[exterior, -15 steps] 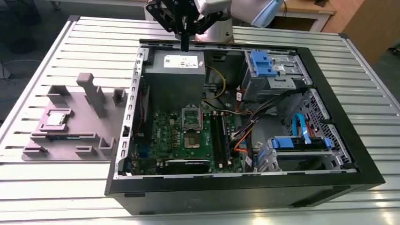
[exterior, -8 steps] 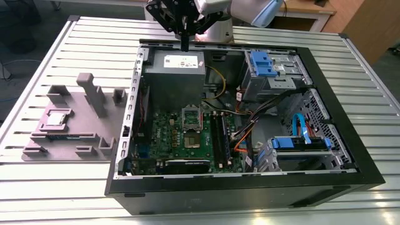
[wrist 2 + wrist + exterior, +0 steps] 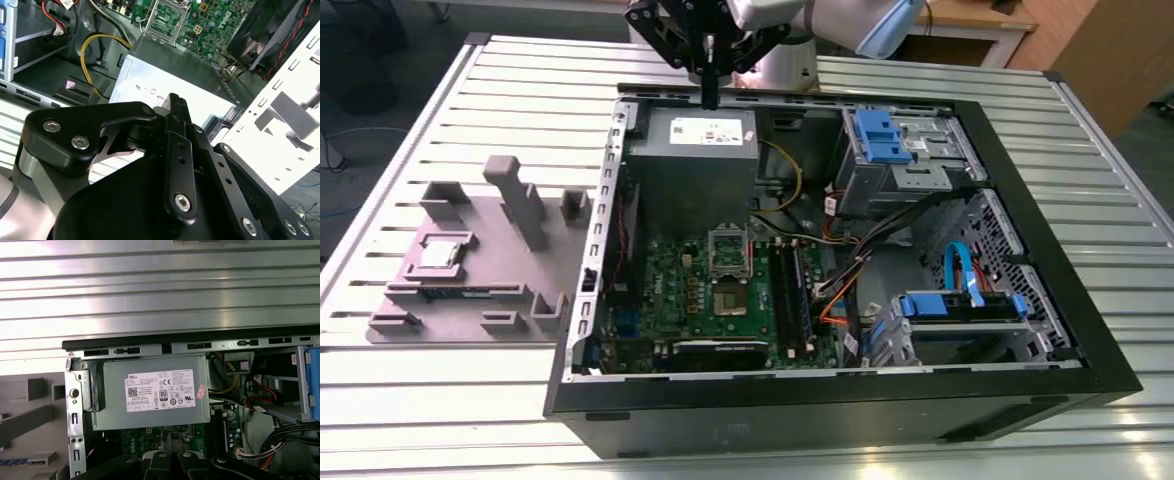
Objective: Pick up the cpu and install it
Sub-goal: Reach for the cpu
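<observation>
The cpu (image 3: 440,252) is a small pale silver square lying in a recess of the grey holder block (image 3: 494,290) at the exterior view's left, outside the computer case. My gripper (image 3: 708,95) hangs over the case's far edge, above the grey power supply (image 3: 700,135), well away from the cpu. Its black fingers (image 3: 175,107) are pressed together with nothing between them. The green motherboard (image 3: 720,290) lies in the case, with its socket (image 3: 728,298) and the raised silver frame (image 3: 727,243) beyond it. The power supply (image 3: 152,392) also sits right under the gripper in the first wrist view.
The black case wall (image 3: 854,400) rings the board. Blue drive brackets (image 3: 881,135) and bundled cables (image 3: 854,260) fill the exterior view's right side of the case. Upright grey posts (image 3: 520,200) stand on the holder block. A long memory stick (image 3: 454,293) lies in it near the cpu.
</observation>
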Controlling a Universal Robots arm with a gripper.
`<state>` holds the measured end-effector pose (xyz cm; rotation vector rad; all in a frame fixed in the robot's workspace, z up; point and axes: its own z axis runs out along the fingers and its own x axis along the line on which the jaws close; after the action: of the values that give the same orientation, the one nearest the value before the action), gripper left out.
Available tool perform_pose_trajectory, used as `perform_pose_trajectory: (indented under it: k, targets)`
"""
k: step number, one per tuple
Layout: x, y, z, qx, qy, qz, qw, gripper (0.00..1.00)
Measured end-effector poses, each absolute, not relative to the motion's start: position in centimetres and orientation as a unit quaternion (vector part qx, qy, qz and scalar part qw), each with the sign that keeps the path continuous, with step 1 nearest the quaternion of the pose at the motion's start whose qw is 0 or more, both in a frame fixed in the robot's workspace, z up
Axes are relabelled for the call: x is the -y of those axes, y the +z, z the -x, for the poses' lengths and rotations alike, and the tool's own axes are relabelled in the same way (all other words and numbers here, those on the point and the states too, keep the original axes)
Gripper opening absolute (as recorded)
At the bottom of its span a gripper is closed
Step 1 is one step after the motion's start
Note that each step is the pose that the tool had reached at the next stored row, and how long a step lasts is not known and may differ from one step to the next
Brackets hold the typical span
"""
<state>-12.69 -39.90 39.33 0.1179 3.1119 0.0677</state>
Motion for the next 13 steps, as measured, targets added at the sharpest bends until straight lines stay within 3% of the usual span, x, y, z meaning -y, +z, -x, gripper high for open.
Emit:
perform_pose_trajectory:
  k: [13]
  targets:
    - [39.9,39.3,14.0,-0.999,0.022,-0.038,0.015,0.11]
